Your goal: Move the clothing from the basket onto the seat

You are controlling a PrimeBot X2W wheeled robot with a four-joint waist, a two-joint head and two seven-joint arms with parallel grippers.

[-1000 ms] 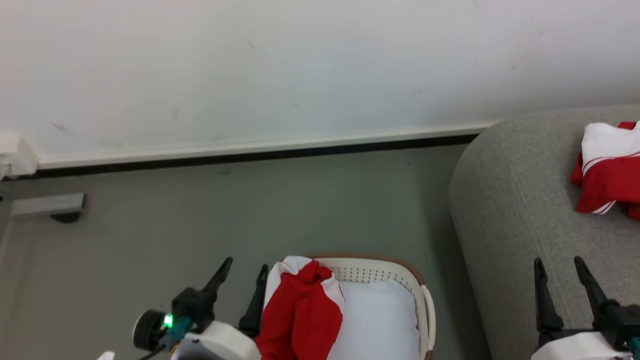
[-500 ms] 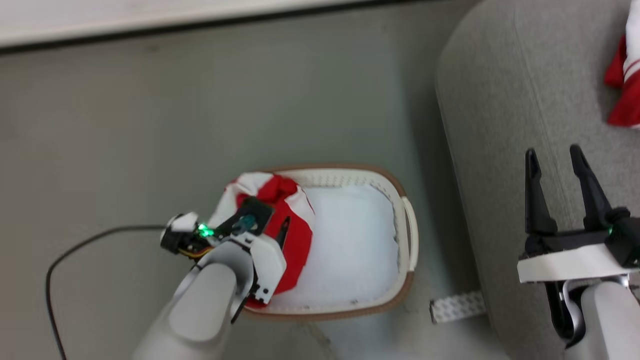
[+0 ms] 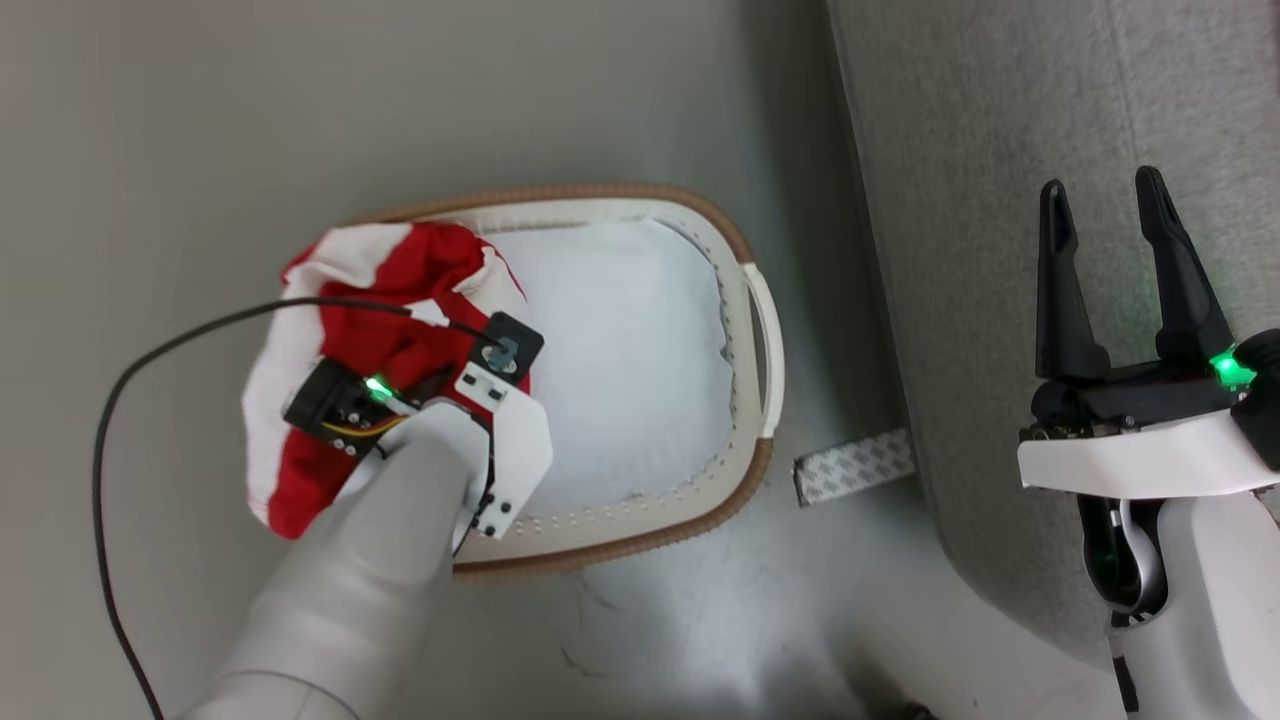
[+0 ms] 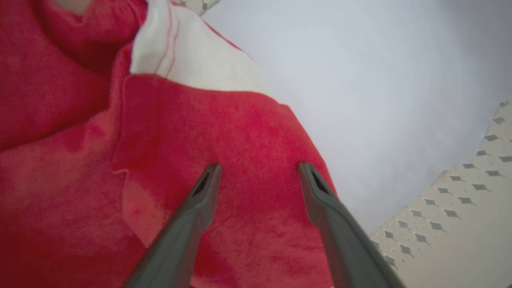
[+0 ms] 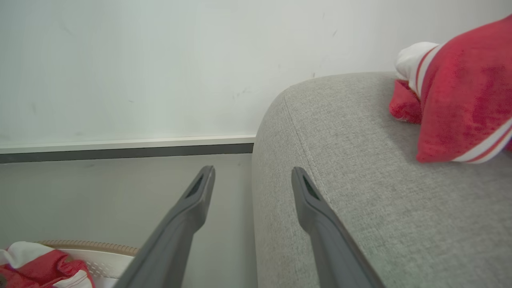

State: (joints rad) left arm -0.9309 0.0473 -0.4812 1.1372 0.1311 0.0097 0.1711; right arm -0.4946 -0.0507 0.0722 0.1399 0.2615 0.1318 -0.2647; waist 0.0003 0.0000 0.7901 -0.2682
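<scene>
- Step in hand: the reach for pickup. The left gripper (image 4: 260,168) hangs over the clothing (image 3: 400,300), at the end of the basket (image 3: 600,192) away from the seat (image 3: 1000,150).
- Left jaws: spread wide, with the 2 fingers straddling a red fold and nothing clamped. Whether the tips touch the cloth cannot be told.
- Right gripper (image 3: 1100,185): beyond the basket's seat-side handle, over the seat edge. Its jaws are spread wide and empty.
- Clothing, place: heaped in the basket's end away from the seat, against the white cushion (image 3: 620,350), with part draped out over the rim there.
- Clothing, look: soft and crumpled, mostly red with white panels. The left wrist view shows thin red lines on 1 white panel. No lettering shows.
- Next move, judged: sink the fingers into the fold and close on a thick bunch. Then lift high enough for the draped part to clear the rim before carrying it toward the seat.
- Also present: 1 more red-and-white garment (image 5: 460,92) on the seat, well apart from the basket, and a black cable (image 3: 150,360) running above the clothing to the left wrist.
</scene>
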